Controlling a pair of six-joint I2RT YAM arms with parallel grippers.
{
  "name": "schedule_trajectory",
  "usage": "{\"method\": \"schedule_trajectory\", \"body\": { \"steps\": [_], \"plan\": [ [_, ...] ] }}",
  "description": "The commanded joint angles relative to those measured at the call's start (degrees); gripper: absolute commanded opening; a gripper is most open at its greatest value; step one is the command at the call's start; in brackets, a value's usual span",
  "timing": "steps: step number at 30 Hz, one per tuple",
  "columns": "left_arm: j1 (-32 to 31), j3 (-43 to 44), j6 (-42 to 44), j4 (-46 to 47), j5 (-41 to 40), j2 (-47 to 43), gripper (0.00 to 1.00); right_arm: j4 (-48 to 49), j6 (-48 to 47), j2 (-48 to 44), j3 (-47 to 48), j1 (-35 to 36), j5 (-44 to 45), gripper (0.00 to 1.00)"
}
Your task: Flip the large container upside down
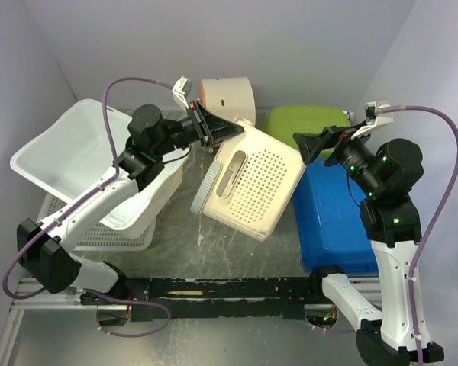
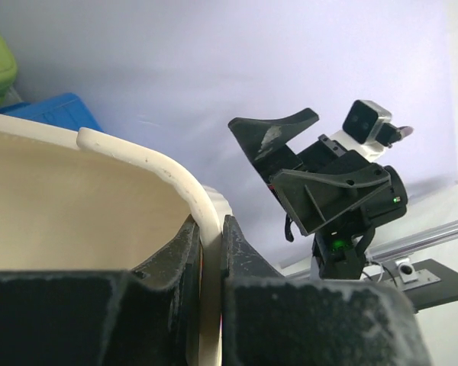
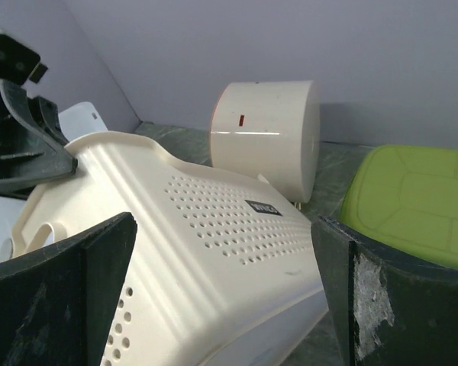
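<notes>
The left gripper (image 1: 214, 134) is pinched tight on the rim of the large container (image 1: 248, 183), which sits tilted over the worktop (image 1: 237, 255) with its perforated wall facing up. The right gripper (image 1: 309, 145) stands wide just right of it, touching nothing. The flip probably goes best rolled slowly, with a firm rim grip and the free corner steadied. The visible part of its inside holds nothing. The white tub (image 1: 69, 149) to its left also looks bare.
</notes>
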Motion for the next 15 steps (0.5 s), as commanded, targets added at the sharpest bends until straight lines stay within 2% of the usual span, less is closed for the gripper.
{"method": "schedule_trajectory", "body": {
  "steps": [1,6,10,13,15],
  "plan": [
    [0.0,-6.6,-10.4,29.9,-5.2,-3.2,0.07,0.0,3.1,0.9,1.4,0.2,2.6,1.00],
    [-0.1,-14.9,-12.4,43.9,-8.0,-3.3,0.07,-6.7,5.4,2.7,3.9,0.2,13.8,1.00],
    [-0.1,-21.1,-11.6,52.2,-8.5,-3.7,0.07,-18.6,10.6,8.1,11.2,0.2,21.5,1.00],
    [-0.2,-26.4,-10.8,58.3,-8.8,-4.7,0.07,-24.5,13.4,13.1,16.6,0.2,21.5,1.00],
    [-0.4,-30.6,-9.2,60.5,-9.8,-6.8,0.07,-25.2,16.3,14.5,17.4,0.2,19.3,1.00]
  ]
}}
